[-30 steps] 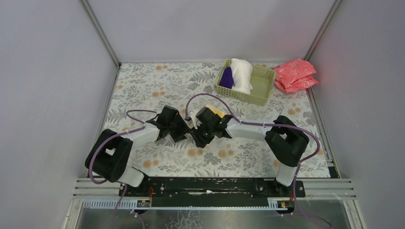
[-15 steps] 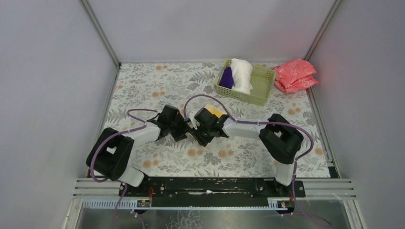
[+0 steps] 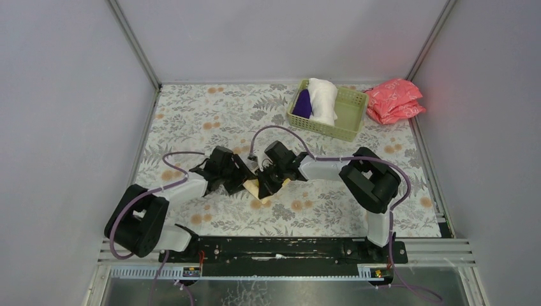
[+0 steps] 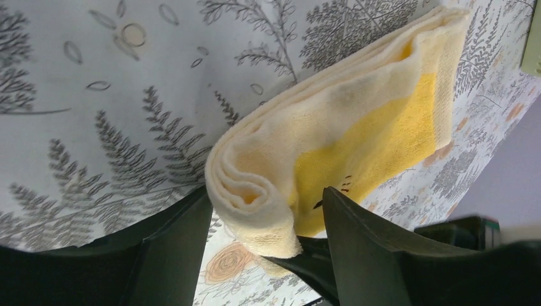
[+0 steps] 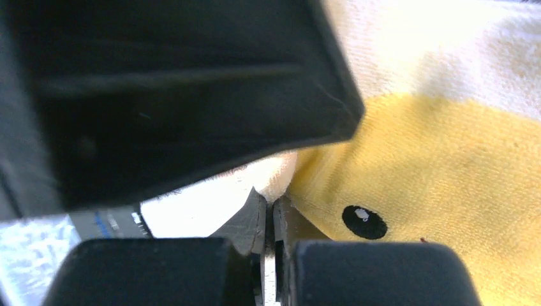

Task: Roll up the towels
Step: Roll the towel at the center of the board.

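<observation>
Mid-table, slightly toward the near edge: the pale yellow towel (image 3: 255, 189) lies partly rolled on the flowered table (image 3: 191, 115), with both arms meeting over it. The left tool (image 4: 266, 194) stands apart, its fingers either side of the rolled end, not visibly squeezing it. The right tool (image 5: 268, 213) is closed tip to tip against the towel's edge; can't tell whether cloth is caught there. Judgement: the roll is under way. To do it well, keep the coil tight and the edges level, one tool steadying the end while the other turns. The left wrist view shows the coil's layers, which the arms hide from overhead. Only the overhead view shows the far right: white towel (image 3: 322, 101) and purple towel (image 3: 302, 104) bundled in the green basket (image 3: 349, 113), pink packets (image 3: 394, 101) in the corner.
</observation>
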Motion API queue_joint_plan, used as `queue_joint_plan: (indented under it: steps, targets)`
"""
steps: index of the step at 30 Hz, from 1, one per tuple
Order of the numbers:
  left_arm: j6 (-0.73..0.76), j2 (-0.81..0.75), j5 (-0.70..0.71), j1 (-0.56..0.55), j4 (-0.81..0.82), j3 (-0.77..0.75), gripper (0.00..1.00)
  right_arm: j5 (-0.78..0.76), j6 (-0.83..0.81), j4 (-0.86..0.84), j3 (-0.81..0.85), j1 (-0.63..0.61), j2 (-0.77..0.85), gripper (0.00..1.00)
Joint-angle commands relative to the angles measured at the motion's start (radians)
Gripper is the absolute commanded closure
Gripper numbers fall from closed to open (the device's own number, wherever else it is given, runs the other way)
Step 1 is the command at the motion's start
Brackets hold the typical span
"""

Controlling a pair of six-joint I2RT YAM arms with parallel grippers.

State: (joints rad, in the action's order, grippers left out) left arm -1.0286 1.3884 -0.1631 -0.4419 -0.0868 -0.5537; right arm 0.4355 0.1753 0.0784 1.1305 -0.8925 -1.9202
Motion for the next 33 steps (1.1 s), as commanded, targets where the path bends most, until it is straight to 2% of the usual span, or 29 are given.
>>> queue_joint_plan:
  steps: [1, 6, 11, 15, 19, 23, 27, 33]
  targets:
    - [-0.016, -0.043, 0.034, 0.008, -0.103, 0.064, 0.35, 0.282, 0.201, -0.15, -0.078, 0.081, -0.025, 1.0]
    - [-0.072, -0.092, -0.024, 0.016, -0.062, 0.128, 0.35, 0.356, 0.333, -0.245, -0.12, 0.152, -0.07, 1.0]
    - [-0.131, -0.193, -0.029, 0.024, 0.004, 0.208, 0.31, 0.468, 0.514, -0.453, -0.192, 0.198, -0.15, 1.0]
    - [-0.119, -0.206, -0.035, 0.042, 0.014, 0.204, 0.31, 0.48, 0.531, -0.447, -0.197, 0.203, -0.183, 1.0]
    - [-0.093, -0.131, -0.053, 0.068, 0.038, 0.188, 0.34, 0.486, 0.546, -0.451, -0.202, 0.21, -0.198, 1.0]
    - [-0.079, -0.035, -0.074, 0.081, 0.107, 0.173, 0.4, 0.487, 0.541, -0.444, -0.2, 0.212, -0.207, 1.0]
    - [-0.074, 0.066, -0.088, 0.081, 0.146, 0.159, 0.5, 0.483, 0.528, -0.425, -0.195, 0.211, -0.203, 0.99]
    - [-0.082, 0.16, -0.099, 0.073, 0.168, 0.173, 0.79, 0.419, 0.432, -0.298, -0.154, 0.21, -0.136, 0.92]
